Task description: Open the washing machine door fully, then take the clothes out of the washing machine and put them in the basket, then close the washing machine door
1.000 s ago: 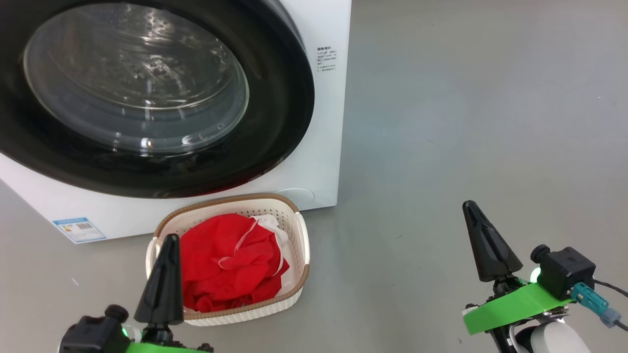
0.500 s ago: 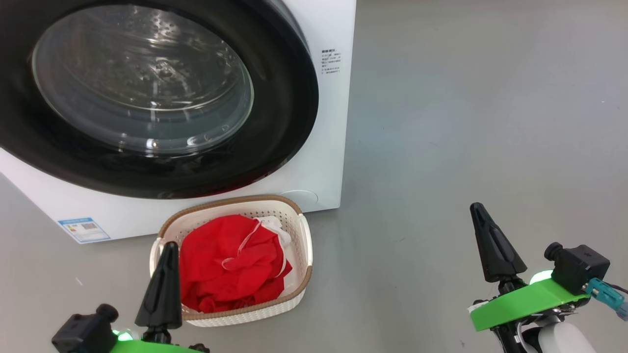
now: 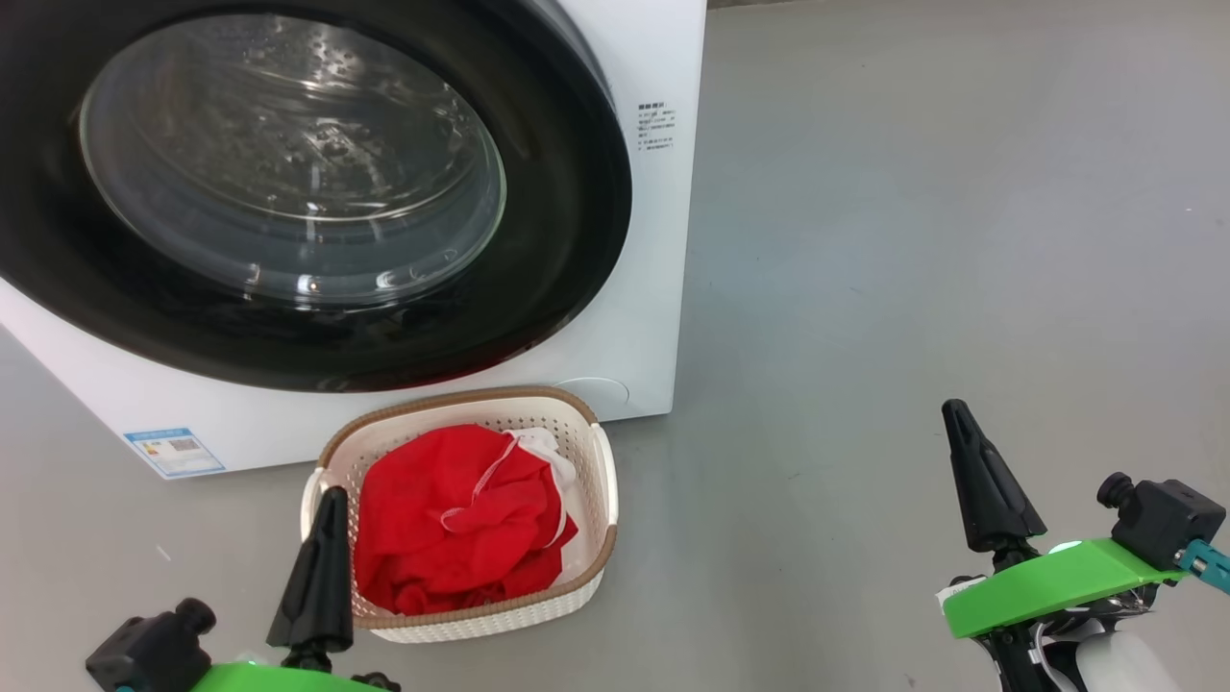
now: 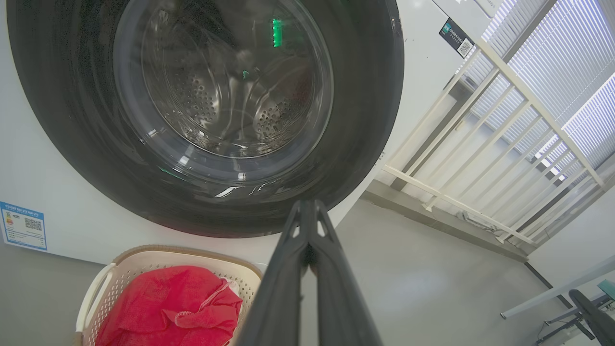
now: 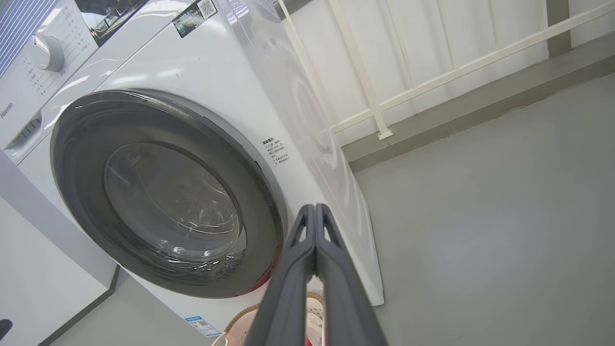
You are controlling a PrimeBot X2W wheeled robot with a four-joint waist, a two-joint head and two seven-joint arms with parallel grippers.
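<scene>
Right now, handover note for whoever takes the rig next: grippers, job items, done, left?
Left gripper: shut, empty. Right gripper: shut, empty.
Bright red soft clothes with white trim lie in the cream perforated plastic basket in front of the big white boxy washing machine.
Its round black-rimmed glass door looks closed; drum behind the glass looks empty.
Done: unloading, door, apparently. Left: confirm the door is latched, which can't be judged here.

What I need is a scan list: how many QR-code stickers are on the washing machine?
2. A blue-white sticker sits low on the left of the washing machine front. A black sticker sits near its upper right corner. Some of its other faces are hidden, so there may be more.
</scene>
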